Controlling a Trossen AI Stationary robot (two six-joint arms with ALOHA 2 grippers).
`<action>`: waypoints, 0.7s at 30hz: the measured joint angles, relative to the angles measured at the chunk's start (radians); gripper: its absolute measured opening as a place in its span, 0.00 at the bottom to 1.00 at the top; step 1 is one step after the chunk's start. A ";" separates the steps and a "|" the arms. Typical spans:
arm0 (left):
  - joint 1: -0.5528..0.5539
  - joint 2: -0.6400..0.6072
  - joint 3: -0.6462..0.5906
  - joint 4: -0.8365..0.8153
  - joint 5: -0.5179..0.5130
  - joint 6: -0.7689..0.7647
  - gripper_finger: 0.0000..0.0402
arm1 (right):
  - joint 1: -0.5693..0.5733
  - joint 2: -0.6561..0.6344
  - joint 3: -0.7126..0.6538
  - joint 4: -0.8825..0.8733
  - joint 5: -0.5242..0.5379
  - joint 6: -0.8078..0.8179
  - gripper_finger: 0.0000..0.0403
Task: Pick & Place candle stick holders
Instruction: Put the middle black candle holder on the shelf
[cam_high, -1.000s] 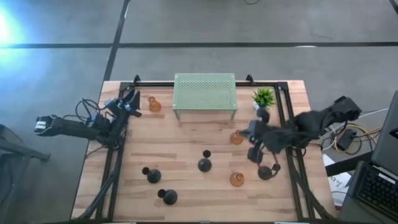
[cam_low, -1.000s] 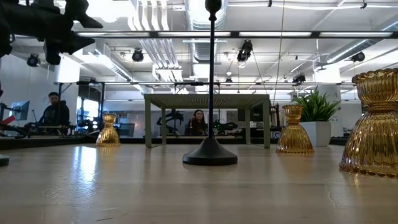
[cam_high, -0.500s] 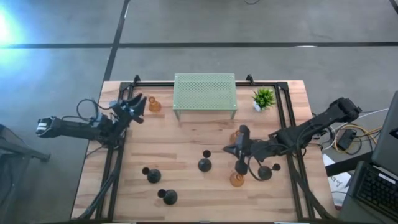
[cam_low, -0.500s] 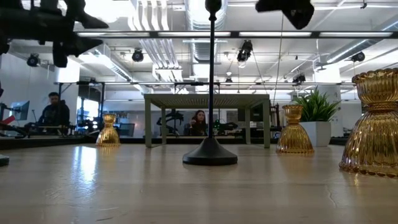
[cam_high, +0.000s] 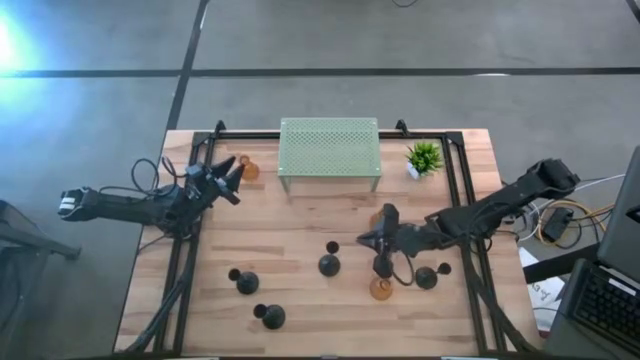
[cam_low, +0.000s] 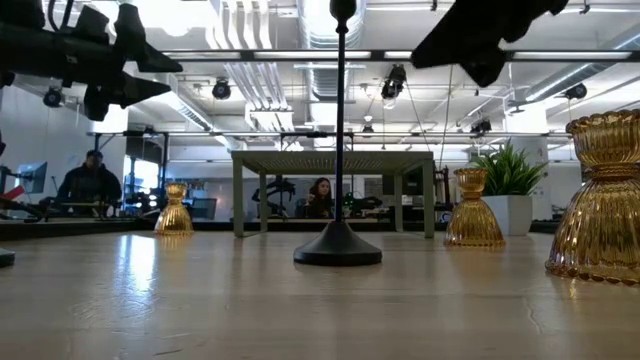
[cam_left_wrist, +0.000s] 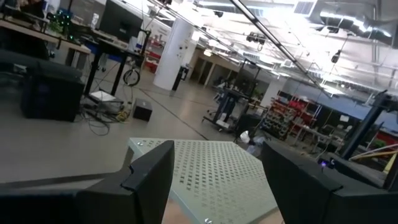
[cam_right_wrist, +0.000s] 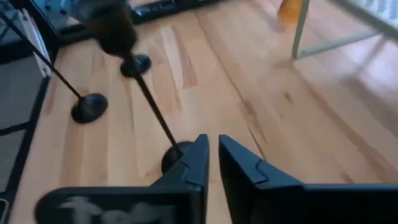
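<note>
Four black candle stick holders stand on their round bases: one mid-table (cam_high: 329, 263), two near the front left (cam_high: 246, 282) (cam_high: 270, 316), one at the right (cam_high: 427, 277). Amber glass holders stand at the far left (cam_high: 247, 168), front centre (cam_high: 380, 289) and partly under my right arm (cam_high: 379, 221). My right gripper (cam_high: 368, 240) hovers shut and empty above the table, pointing left at the mid-table black holder (cam_right_wrist: 176, 154). My left gripper (cam_high: 230, 182) is open and empty in the air, just short of the far-left amber holder.
A green mesh rack (cam_high: 330, 148) stands at the far middle, and it shows low in the left wrist view (cam_left_wrist: 214, 168). A small potted plant (cam_high: 424, 157) stands to its right. Black frame rails (cam_high: 190, 250) run along both table sides. People sit in the room beyond (cam_low: 320, 195).
My right gripper has swung from the table's right side toward the middle, over the front amber holder's area, and has come into the low view from above. My left gripper has gone a little toward the table's right, nearer the far-left amber holder. No holder has moved.
</note>
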 joint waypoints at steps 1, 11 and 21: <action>0.000 0.000 0.000 0.000 0.000 -0.008 0.61 | -0.007 0.015 0.000 0.001 -0.013 0.002 0.12; 0.001 0.000 0.000 0.000 0.000 -0.007 0.61 | -0.043 0.198 0.060 0.130 -0.115 -0.096 0.42; 0.000 0.001 0.000 -0.005 0.000 -0.006 0.61 | -0.045 0.356 0.213 0.131 -0.156 -0.171 0.51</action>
